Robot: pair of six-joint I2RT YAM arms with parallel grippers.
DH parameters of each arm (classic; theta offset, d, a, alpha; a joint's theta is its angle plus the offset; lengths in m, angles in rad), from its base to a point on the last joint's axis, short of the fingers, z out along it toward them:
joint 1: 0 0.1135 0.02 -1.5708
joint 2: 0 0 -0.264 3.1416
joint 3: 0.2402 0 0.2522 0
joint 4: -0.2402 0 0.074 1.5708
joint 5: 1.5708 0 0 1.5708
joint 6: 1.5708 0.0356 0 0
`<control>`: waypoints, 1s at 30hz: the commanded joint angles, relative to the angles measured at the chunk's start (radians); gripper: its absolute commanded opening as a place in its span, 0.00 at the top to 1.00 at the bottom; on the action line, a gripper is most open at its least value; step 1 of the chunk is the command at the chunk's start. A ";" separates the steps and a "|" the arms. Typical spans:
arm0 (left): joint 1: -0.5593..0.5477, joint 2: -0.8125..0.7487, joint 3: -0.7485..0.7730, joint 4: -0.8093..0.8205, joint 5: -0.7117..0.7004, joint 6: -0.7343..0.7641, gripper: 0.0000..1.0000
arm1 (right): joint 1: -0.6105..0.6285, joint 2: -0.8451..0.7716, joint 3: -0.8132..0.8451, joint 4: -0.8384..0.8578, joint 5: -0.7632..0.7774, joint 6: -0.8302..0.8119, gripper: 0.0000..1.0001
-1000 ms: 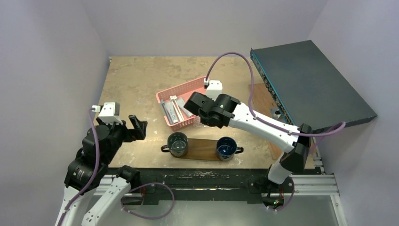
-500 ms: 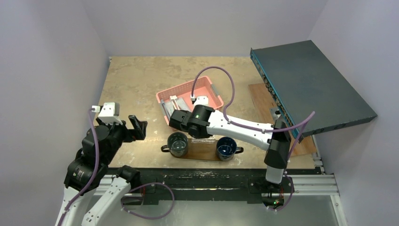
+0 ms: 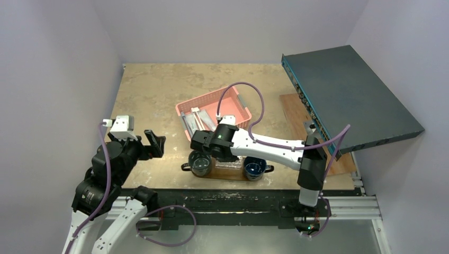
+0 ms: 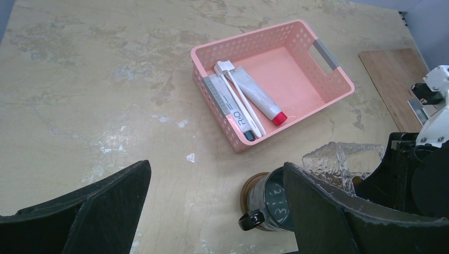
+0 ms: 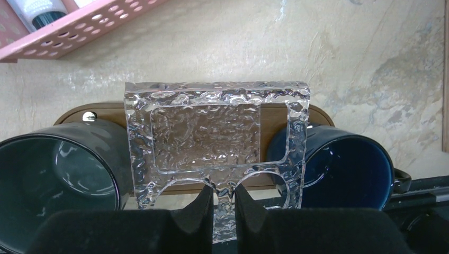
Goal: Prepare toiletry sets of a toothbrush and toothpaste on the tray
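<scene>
Two white toothbrushes (image 4: 241, 103) and a white toothpaste tube with a red cap (image 4: 258, 97) lie in the pink basket (image 4: 323, 87), beside a grey tube (image 4: 225, 103). The dark brown tray (image 5: 71, 114) carries a dark mug (image 5: 53, 180) and a blue mug (image 5: 344, 169). My right gripper (image 5: 224, 193) is shut on the stem of a clear textured holder (image 5: 217, 137), held flat over the tray between the mugs. In the top view the right gripper (image 3: 214, 153) hangs over the tray's middle. My left gripper (image 4: 217, 165) stands open and empty at the table's left (image 3: 153, 142).
The pink basket (image 3: 212, 114) sits just behind the tray. A paler wooden board (image 3: 294, 106) lies at the right under a tilted dark flat box (image 3: 344, 95). The right arm's purple cable loops over the basket.
The right arm has swung from above the basket down toward the near edge, and now holds the clear holder over the tray between the mugs. The left arm has not moved.
</scene>
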 commanded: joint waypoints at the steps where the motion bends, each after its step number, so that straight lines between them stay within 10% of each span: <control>1: 0.000 -0.005 0.011 0.007 0.006 0.000 0.05 | 0.016 -0.038 -0.015 0.023 -0.014 0.048 1.00; 30: -0.001 0.001 0.009 0.009 0.012 0.000 0.05 | 0.056 0.010 -0.080 0.024 -0.021 0.094 1.00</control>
